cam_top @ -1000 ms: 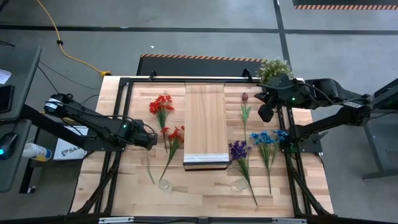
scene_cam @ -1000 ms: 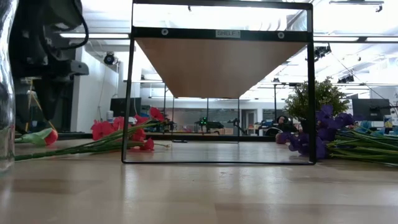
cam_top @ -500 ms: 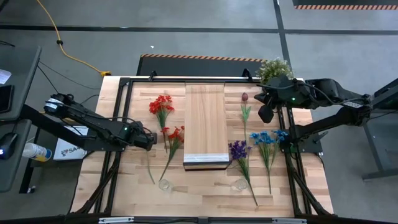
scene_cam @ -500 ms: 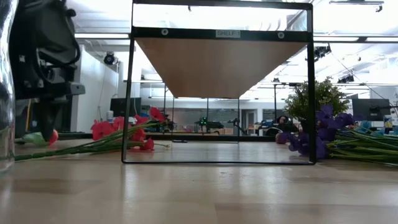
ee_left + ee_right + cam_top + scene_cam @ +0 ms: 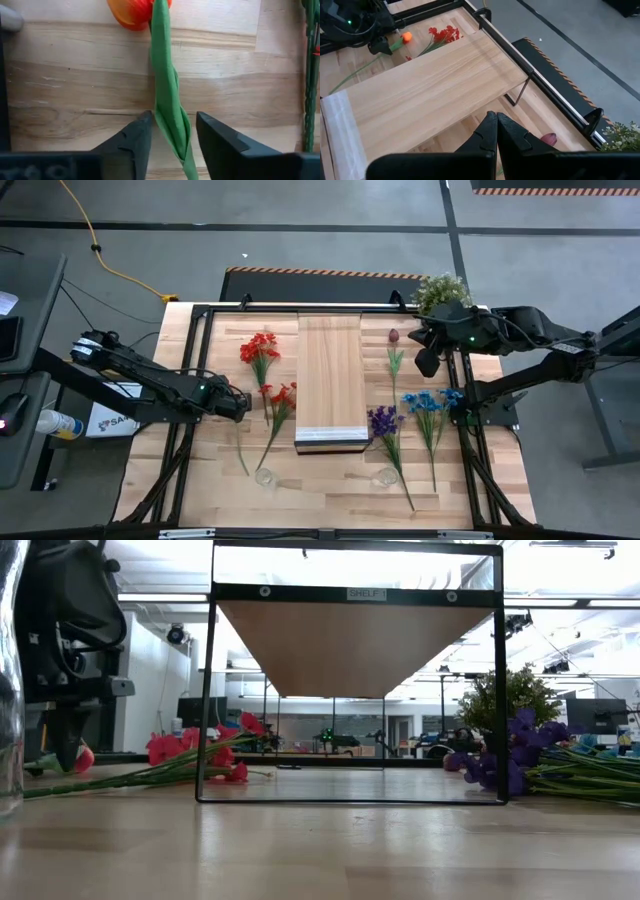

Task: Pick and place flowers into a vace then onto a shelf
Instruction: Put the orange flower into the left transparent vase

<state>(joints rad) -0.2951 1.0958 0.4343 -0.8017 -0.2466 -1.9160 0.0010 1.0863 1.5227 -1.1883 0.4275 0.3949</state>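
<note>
My left gripper is open and low over the table's left half. Its fingers stand on either side of the green leaf-wrapped stem of an orange flower, which lies flat on the wood; whether they touch it does not show. The low view shows this gripper beside the orange head. Red flowers, purple, blue and maroon ones lie flat on the table. The shelf stands mid-table. My right gripper is shut, hovering near the far right corner.
Two clear glass vases stand near the table's near edge; one fills the low view's left edge. A bushy potted plant sits at the far right corner. Black frame legs carry the shelf.
My left gripper has come down toward the table, settling with its open fingers around the orange flower's stem, and has held still for the last half second. The flowers have not moved.
</note>
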